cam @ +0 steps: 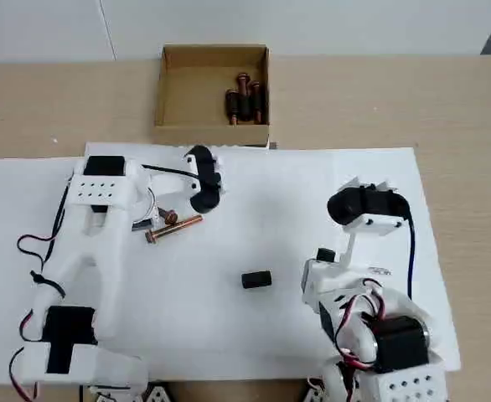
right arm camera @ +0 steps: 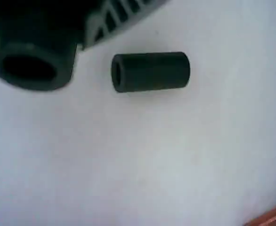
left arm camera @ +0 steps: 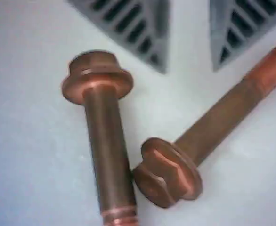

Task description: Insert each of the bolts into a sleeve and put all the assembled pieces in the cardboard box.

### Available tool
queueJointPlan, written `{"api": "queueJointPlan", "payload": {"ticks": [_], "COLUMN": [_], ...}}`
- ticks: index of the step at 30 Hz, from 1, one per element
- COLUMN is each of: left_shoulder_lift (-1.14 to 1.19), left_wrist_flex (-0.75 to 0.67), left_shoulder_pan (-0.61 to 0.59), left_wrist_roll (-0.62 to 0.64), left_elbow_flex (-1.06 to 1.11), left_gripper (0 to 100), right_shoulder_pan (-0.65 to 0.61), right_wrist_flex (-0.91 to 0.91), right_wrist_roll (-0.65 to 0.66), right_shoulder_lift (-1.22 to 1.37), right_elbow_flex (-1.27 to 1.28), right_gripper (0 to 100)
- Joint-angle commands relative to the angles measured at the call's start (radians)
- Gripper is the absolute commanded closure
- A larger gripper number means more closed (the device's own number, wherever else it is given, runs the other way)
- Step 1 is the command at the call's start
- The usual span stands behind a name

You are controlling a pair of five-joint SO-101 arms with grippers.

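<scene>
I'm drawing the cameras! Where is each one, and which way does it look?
High view: above the table, looking down at the cardboard box, left arm, right arm.
Left wrist view: on that wrist, looking past the open left gripper at two bolts.
Right wrist view: on that wrist, looking past the right gripper at a loose sleeve.
Shared: high view also shows those bolts.

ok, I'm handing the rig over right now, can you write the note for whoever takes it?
Left gripper: open, over one bolt and a second bolt, which lie bare and touching on the white sheet.
Right gripper: grip unclear. One sleeve is right at it, and a loose sleeve lies on the sheet.
Done: some assembled pieces are in the cardboard box.
Left: sleeve both bolts and box them.
</scene>
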Motion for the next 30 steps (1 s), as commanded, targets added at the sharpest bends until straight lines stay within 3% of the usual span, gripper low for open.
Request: {"api": "queueJointPlan", "payload": {"ticks": [1, 5, 13, 22, 30], "left_shoulder_lift": [-0.005, -0.002, -0.002, 0.000, 0.121], "left_wrist_flex": [-0.017, -0.021, -0.221, -0.236, -0.351], "left_shoulder_pan": [0.018, 0.021, 0.021, 0.014, 0.003], "left_wrist_roll": [-0.014, -0.015, -0.015, -0.072, -0.071], "left_elbow_flex": [-0.044, -0.041, 0.027, 0.096, 0.081], "left_gripper": [87, 87, 87, 87, 87], "right_shoulder_pan": [0.008, 0.008, 0.008, 0.008, 0.010], "right_wrist_flex": [-0.024, -0.024, -0.024, -0.024, -0.024], "right_wrist_roll": [0.011, 0.011, 0.011, 0.011, 0.011], "right_shoulder_lift": [-0.004, -0.005, -0.007, -0.007, -0.008], "right_elbow_flex": [-0.003, -0.003, -0.003, -0.003, -0.003], "right_gripper": [99.5, 99.5, 99.5, 99.5, 99.5]}}
